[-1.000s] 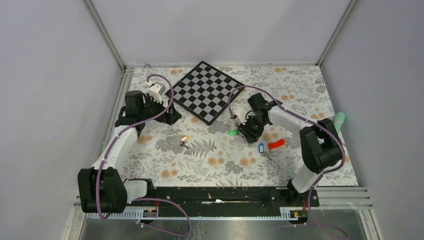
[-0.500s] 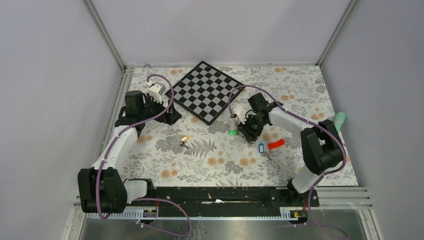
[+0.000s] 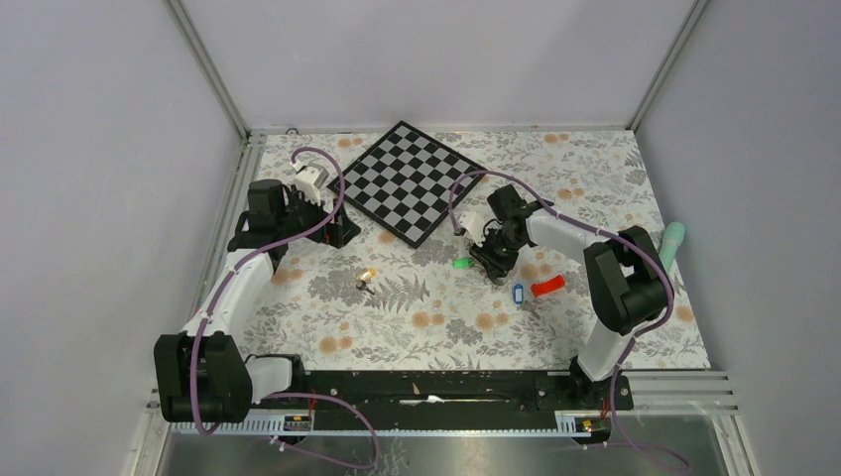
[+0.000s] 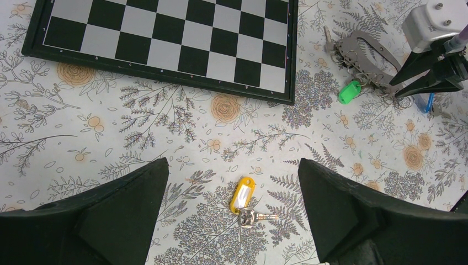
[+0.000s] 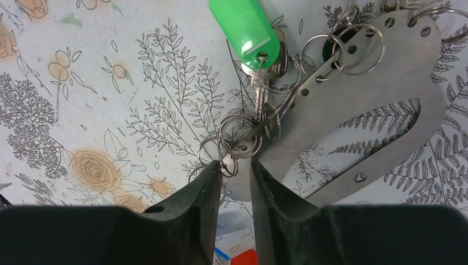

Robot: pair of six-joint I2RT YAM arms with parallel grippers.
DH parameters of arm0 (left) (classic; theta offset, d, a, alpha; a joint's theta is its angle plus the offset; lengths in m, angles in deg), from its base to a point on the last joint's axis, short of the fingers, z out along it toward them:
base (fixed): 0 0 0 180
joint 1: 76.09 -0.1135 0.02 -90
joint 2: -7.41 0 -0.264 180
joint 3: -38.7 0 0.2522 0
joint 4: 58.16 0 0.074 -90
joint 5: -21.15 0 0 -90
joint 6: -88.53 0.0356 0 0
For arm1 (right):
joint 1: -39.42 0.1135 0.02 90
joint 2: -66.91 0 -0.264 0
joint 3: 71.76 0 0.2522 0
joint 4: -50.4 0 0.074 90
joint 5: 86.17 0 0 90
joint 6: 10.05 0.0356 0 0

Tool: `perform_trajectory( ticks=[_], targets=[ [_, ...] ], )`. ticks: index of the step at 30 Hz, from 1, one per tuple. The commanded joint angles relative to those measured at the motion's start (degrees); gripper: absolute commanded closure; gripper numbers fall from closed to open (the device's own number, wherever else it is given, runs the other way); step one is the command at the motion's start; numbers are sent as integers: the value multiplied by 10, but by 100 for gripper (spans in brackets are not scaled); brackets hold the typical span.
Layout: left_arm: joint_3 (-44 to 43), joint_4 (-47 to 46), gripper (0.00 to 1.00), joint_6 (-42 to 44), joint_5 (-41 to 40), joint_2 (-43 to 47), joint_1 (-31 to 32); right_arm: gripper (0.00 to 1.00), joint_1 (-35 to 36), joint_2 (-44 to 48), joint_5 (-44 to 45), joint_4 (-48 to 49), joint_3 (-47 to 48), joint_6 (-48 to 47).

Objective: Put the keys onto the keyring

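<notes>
Plain grey walls (image 3: 436, 59) rise behind and on both sides of the floral-patterned table (image 3: 595, 178), with aluminium posts (image 3: 203, 64) standing at its far corners.

Left arm (image 3: 233, 283) and right arm (image 3: 560, 235): white links, black joints, looping purple cables (image 3: 317, 150), black wedge-shaped jaws.

It looked like a robotics lab test cell: plain grey panels (image 3: 99, 149) on aluminium posts (image 3: 206, 67) enclosed a floral-clothed counter (image 3: 595, 169), with the left arm (image 3: 233, 283) and right arm (image 3: 560, 233) bolted to a black rail (image 3: 426, 382).
</notes>
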Motion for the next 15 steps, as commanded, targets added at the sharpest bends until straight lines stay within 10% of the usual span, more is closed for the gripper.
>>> perform_trajectory(
  ticks=[1,15],
  targets=[
    [-8,-28,1,7,24,10,-3,71,5,-3,-20,-2,20,-14],
    [-5,-34,1,6,25,9,-3,96,5,6,-59,-41,39,-37]
  ],
)
